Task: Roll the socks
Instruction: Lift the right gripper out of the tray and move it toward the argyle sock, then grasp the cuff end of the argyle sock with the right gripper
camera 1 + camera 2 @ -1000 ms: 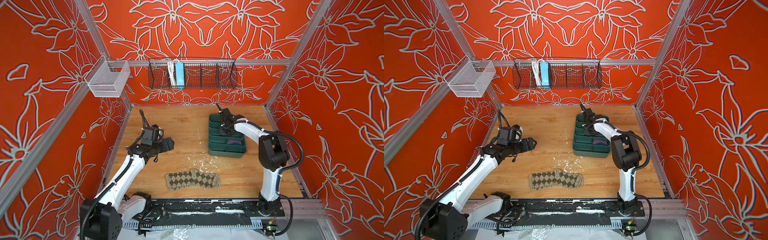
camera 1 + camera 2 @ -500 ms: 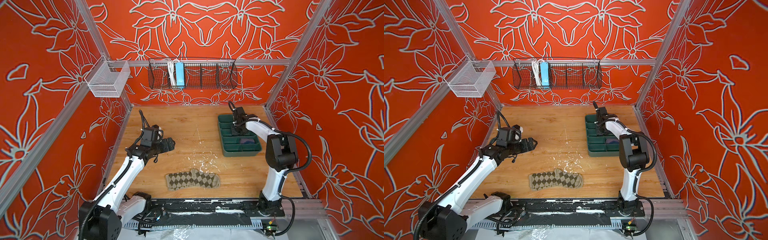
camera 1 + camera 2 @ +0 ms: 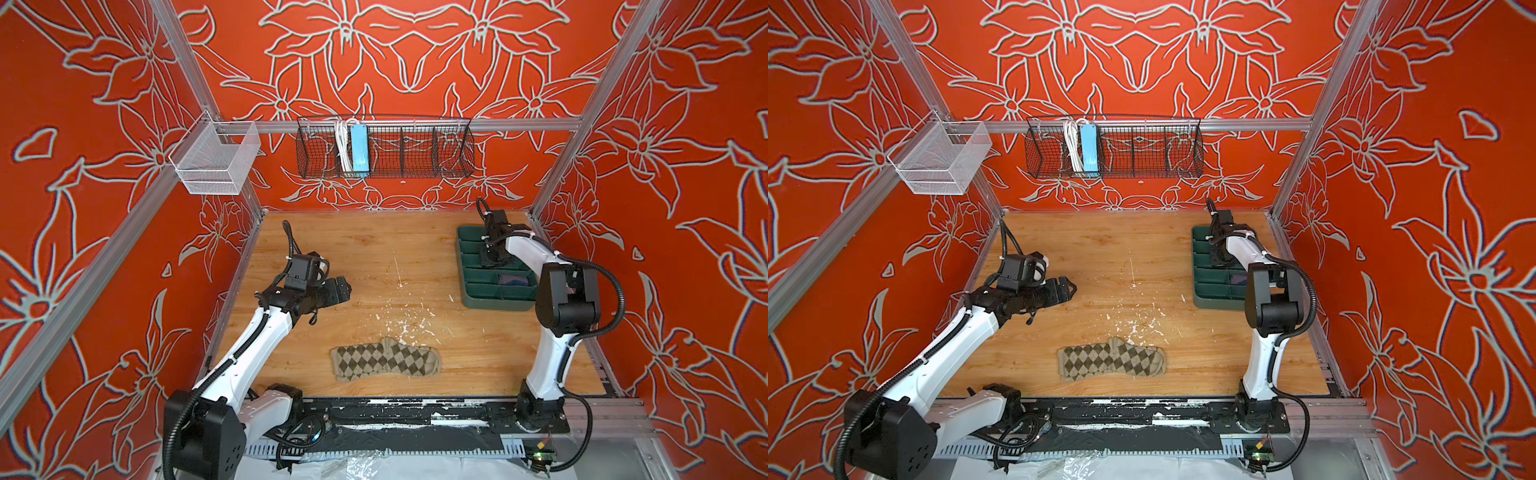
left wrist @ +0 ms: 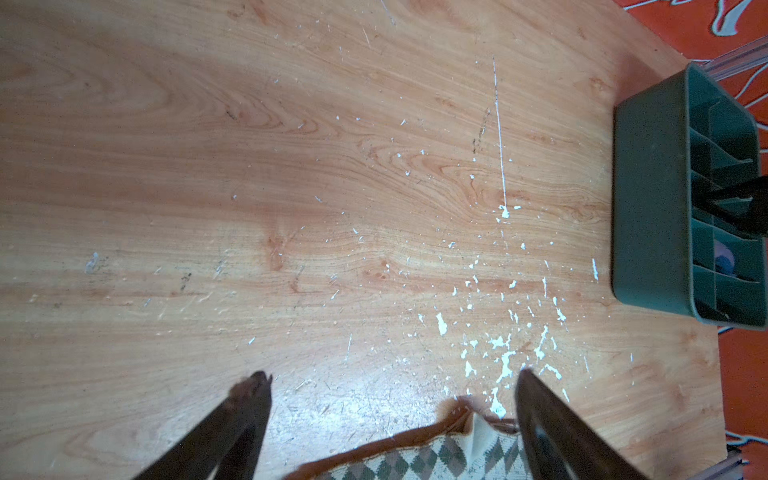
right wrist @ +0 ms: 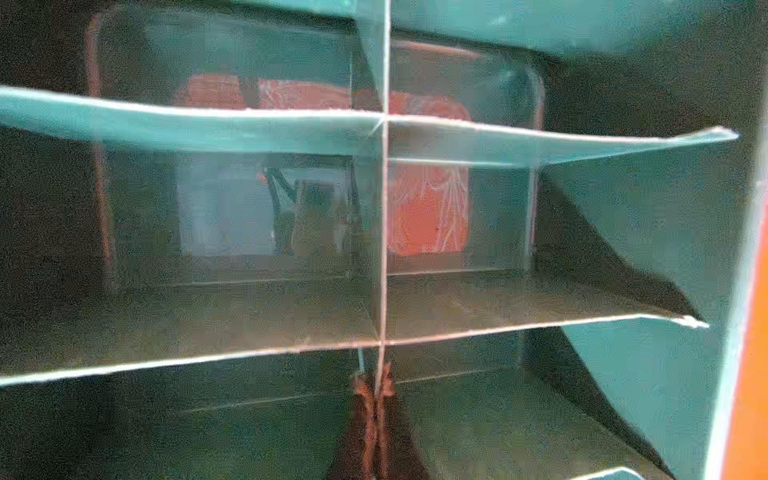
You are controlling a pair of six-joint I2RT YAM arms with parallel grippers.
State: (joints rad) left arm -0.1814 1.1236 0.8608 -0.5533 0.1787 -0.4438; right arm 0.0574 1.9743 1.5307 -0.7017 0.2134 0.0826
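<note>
One tray (image 3: 494, 303) rightward — two socks (image 3: 386, 363)

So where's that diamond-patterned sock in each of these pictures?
In a top view: argyle sock, flat, front centre of the table.
In a top view: same place.
Left wrist: cut off at the frame's edge, by the open left pincer.
Right wrist: not in it.
Shared landmark: green tray.

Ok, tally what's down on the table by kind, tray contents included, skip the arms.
Socks: 2, the argyle sock flat on the wood, the purple sock in a tray compartment.
Trays: 1, the green divided tray.
Total: 3.
</note>
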